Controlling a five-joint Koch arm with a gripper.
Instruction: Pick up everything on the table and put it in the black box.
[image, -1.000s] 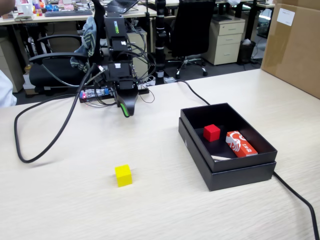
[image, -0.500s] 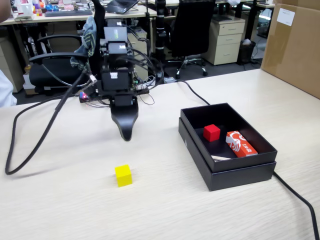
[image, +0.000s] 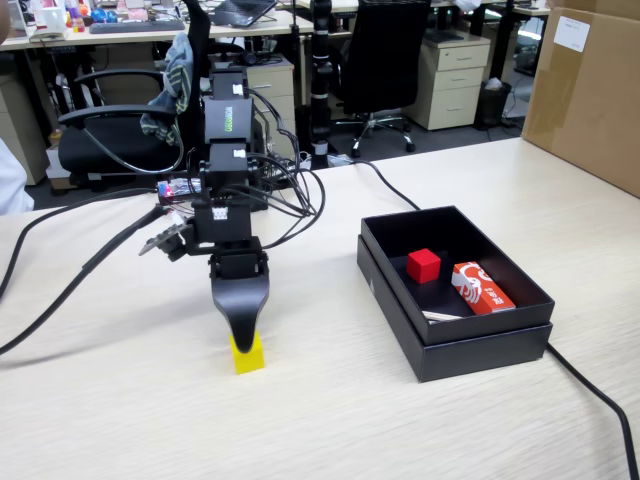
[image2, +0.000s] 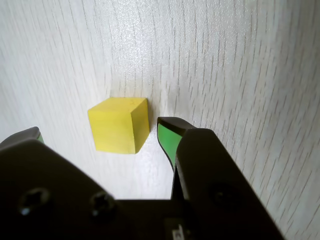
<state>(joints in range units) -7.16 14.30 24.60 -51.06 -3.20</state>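
Observation:
A small yellow cube (image: 248, 354) sits on the pale wood-grain table (image: 140, 420), left of the black box (image: 470, 350). My gripper (image: 243, 338) hangs straight down over the cube, its tip just at the cube's top. In the wrist view the cube (image2: 119, 124) lies between the two green-padded jaws of my gripper (image2: 100, 132), which stand wide apart and do not touch it. The right fingertip (image2: 167, 137) is close beside the cube. The box is shallow and matte black, nested in its lid.
Inside the box lie a red cube (image: 423, 265) and a red-orange printed packet (image: 482, 287). A big brown carton (image: 590, 90) stands at the far right. Black cables (image: 70, 285) run across the table left of the arm, and one runs past the box's right side.

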